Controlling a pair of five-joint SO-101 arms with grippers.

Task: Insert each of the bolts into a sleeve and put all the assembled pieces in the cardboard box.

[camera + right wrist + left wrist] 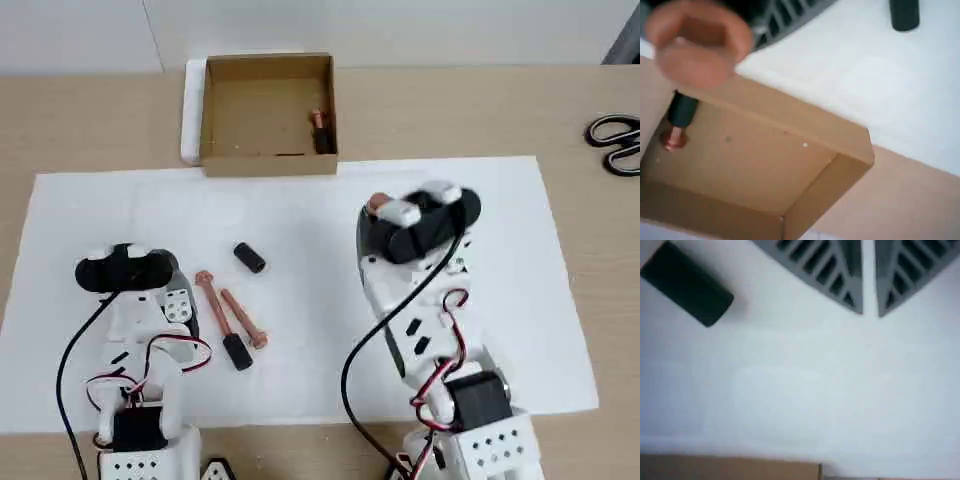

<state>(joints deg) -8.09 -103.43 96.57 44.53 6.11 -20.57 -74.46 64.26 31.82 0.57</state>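
Observation:
The cardboard box [222, 110] stands at the back of the table. An assembled bolt and sleeve [319, 131] lies against its right wall, and the right wrist view shows that piece [678, 121] too. My right gripper [388, 211] hangs just in front of the box, shut on a copper bolt [697, 42]; whether it carries a sleeve is hidden. A loose black sleeve [249, 257] lies mid-sheet. Two copper bolts [243, 318] lie nearer, one with a black sleeve [237, 352] at its end. My left gripper [870, 310] is shut on nothing, beside the loose sleeve [687, 285].
A white paper sheet [300, 380] covers the work area. Scissors [615, 142] lie at the table's far right edge. A white foam strip [192, 110] stands against the box's left wall.

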